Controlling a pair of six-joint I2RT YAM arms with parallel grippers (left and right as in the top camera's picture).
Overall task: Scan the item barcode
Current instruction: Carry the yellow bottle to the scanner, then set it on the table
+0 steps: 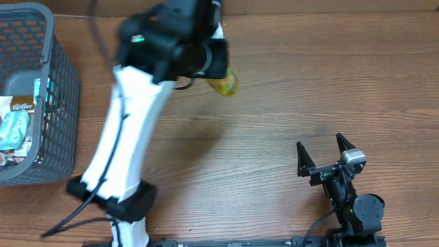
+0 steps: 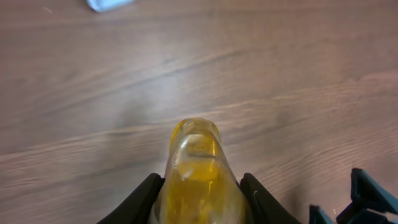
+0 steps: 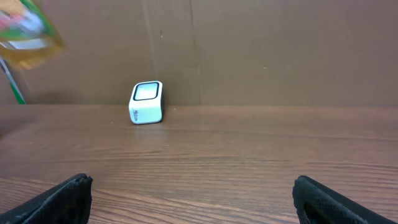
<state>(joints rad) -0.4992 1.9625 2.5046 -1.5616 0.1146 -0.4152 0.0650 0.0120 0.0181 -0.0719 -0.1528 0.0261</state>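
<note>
The item is a yellow see-through packet [image 1: 224, 84]. My left gripper [image 1: 206, 65] is shut on it and holds it above the wooden table at the back centre. In the left wrist view the packet [image 2: 198, 168] sticks out forward between the two black fingers [image 2: 144, 196] of the left gripper [image 2: 202, 190]. The right wrist view catches the packet [image 3: 25, 34] at its top left corner, and a small white scanner box [image 3: 147, 102] stands on the table against the back wall. My right gripper [image 1: 320, 144] rests low at the front right, open and empty [image 3: 191, 183].
A grey mesh basket [image 1: 62, 89] with several snack packets [image 1: 17, 123] stands at the left edge. The left arm's white link [image 1: 127, 137] slants over the table's left centre. A brown board [image 3: 280, 50] walls the back.
</note>
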